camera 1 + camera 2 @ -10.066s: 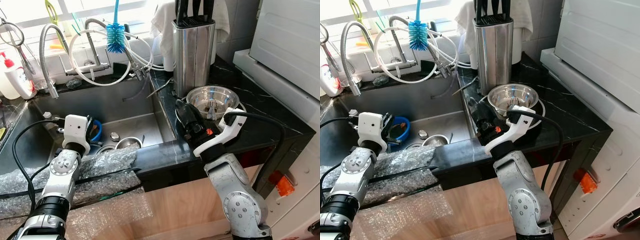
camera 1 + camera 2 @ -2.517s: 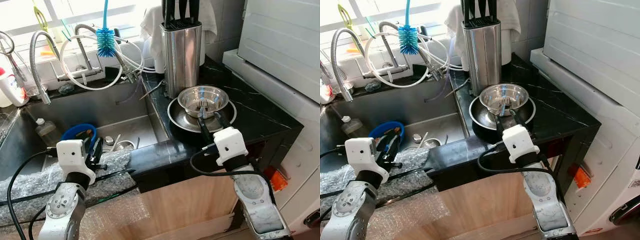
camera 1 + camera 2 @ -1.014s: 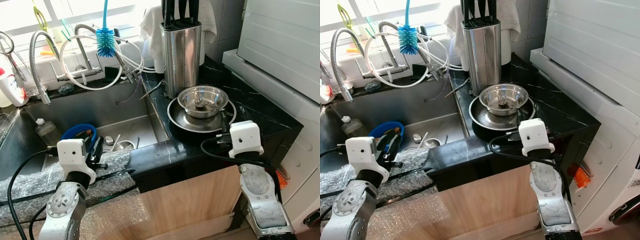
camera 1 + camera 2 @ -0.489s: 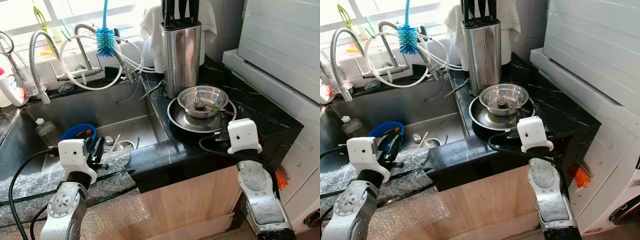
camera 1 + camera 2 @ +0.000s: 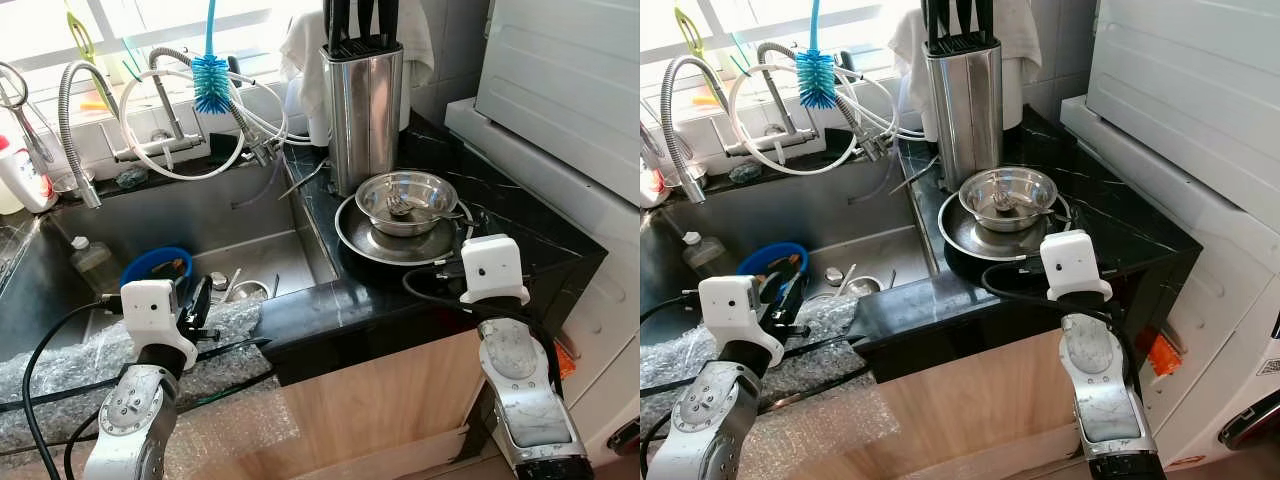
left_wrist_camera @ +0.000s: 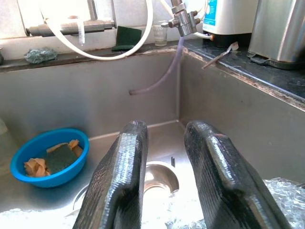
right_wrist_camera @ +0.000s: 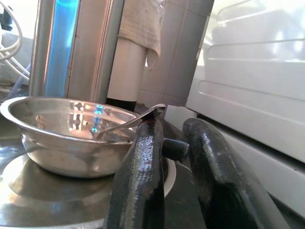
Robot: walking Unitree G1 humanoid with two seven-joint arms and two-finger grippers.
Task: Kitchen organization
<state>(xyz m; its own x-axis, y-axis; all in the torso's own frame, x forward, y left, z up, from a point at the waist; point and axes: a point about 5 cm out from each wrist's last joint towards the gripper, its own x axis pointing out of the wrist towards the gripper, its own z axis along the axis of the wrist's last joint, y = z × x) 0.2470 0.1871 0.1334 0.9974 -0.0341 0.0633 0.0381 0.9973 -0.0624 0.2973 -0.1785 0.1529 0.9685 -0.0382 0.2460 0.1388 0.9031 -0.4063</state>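
A steel bowl (image 5: 405,196) holding a utensil (image 7: 131,123) rests on a wide steel plate (image 5: 375,240) on the black counter, in front of the knife block (image 5: 365,95). My right gripper (image 7: 174,125) hovers low at the counter's front right, level with the bowl's rim and just short of it. Its fingers (image 7: 143,157) are slightly apart and hold nothing; a dark stub shows in the gap beyond them. My left gripper (image 6: 164,130) is open over the sink's front edge, above bubble wrap (image 5: 215,325), and points into the basin.
The sink holds a blue bowl (image 5: 155,270) with sponges, a small steel cup (image 5: 250,290) and a bottle (image 5: 85,258). Hoses, taps and a blue brush (image 5: 208,80) hang behind it. A white appliance (image 5: 560,80) stands to the right of the counter.
My right gripper has moved from the bowl's front left toward the counter's front right. The utensil now lies in the bowl. The left arm has drawn back toward the sink's front edge.
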